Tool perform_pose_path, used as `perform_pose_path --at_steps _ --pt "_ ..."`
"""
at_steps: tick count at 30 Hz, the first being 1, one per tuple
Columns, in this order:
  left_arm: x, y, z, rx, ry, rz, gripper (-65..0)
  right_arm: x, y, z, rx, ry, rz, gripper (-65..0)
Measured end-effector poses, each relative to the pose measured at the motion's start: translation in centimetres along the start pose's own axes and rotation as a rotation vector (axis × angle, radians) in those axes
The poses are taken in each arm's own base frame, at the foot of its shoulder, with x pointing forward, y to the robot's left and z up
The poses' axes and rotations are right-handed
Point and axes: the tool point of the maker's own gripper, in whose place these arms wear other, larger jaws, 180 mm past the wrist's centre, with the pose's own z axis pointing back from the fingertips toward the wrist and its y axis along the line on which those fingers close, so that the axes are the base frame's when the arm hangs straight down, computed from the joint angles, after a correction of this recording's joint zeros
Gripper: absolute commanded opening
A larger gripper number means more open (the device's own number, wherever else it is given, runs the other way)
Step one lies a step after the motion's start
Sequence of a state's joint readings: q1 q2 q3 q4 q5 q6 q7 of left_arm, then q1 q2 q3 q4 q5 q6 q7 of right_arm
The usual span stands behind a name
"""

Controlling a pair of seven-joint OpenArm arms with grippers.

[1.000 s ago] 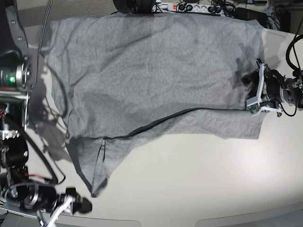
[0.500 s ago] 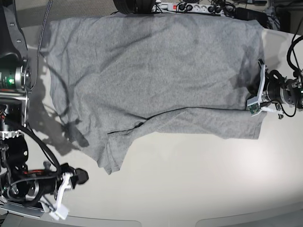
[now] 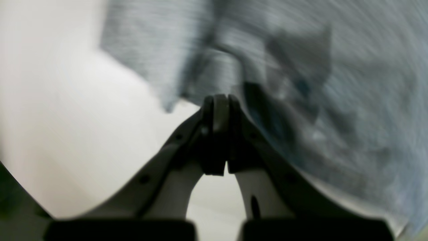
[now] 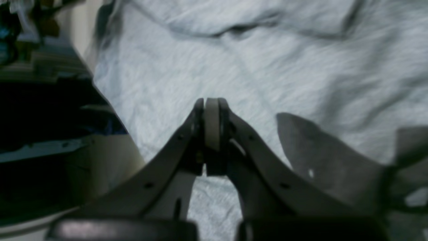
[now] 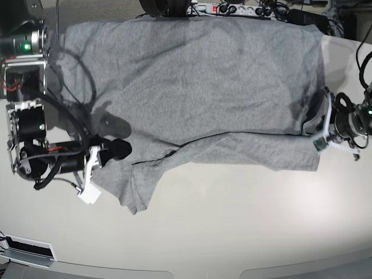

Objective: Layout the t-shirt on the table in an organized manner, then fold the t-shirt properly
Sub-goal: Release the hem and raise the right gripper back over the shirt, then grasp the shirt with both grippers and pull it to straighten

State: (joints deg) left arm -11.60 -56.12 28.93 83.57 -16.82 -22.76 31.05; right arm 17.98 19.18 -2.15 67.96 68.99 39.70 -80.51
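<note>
T-shirt [image 5: 192,87] lies spread on the tabletop [image 5: 244,226], grey, wrinkled, lower edge folded up, one sleeve pointing down; its lettering is hidden. Left wrist view, blurred: left fingers [image 3: 219,107] pressed together at the cloth edge; any pinched cloth cannot be made out. Right wrist view: right fingers [image 4: 210,110] closed, empty, above the shirt. Base view: both grippers sit at opposite shirt edges.

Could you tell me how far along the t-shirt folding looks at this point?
Done: the t-shirt lies mostly spread on the table. In hand: both the left pincer and right pincer are shut at opposite edges; whether they pinch cloth is unclear. Left: a sleeve is bunched, and no fold is made.
</note>
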Motion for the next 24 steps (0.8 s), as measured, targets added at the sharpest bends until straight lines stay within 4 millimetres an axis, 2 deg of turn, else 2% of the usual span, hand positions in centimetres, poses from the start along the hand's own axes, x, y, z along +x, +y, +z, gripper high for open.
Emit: perform_pose_path --at_steps 5,8,10,11,13,15,18,20,23,24 --pt "0.4 0.3 -1.0 -0.005 -0.041 0.120 -65.0 -2.4 1.7 -0.1 -0.058 0.046 0.102 -65.0" --pt "1.1 2.0 -1.2 0.028 -0.100 0.240 -65.0 -3.6 1.7 0.0 -0.133 0.078 0.155 -65.0" --pt "1.2 3.4 -0.9 0.050 -0.128 0.289 -65.0 -5.1 1.1 -0.2 -0.174 0.107 0.151 -65.0" --pt "1.2 3.4 -0.8 0.033 -0.132 0.278 -65.0 -6.1 0.6 -0.3 -0.201 0.129 0.145 -65.0" --pt "1.4 1.6 -0.5 -0.079 -0.132 0.211 -65.0 -7.5 -0.4 -0.4 -0.260 0.143 0.141 -65.0" --pt "2.0 -0.6 -0.4 -0.189 -0.159 0.192 -65.0 -8.0 -1.4 -0.4 -0.319 0.127 0.156 -65.0" --pt "3.1 -1.3 -0.3 -0.223 -0.208 0.247 -65.0 -8.1 -2.7 -0.2 -0.400 0.101 0.197 -65.0" --pt "3.4 -1.7 -0.1 -0.231 -0.223 0.243 -65.0 -9.1 -3.0 -0.2 -0.422 0.121 0.200 -65.0" --pt "2.6 -4.0 -0.5 -0.273 -0.199 0.248 -65.0 -11.4 -3.6 0.0 -0.461 0.187 0.197 -65.0" --pt "2.3 -4.8 -0.7 -0.288 -0.189 0.250 -65.0 -11.6 -4.1 0.2 -0.491 0.193 0.177 -65.0"
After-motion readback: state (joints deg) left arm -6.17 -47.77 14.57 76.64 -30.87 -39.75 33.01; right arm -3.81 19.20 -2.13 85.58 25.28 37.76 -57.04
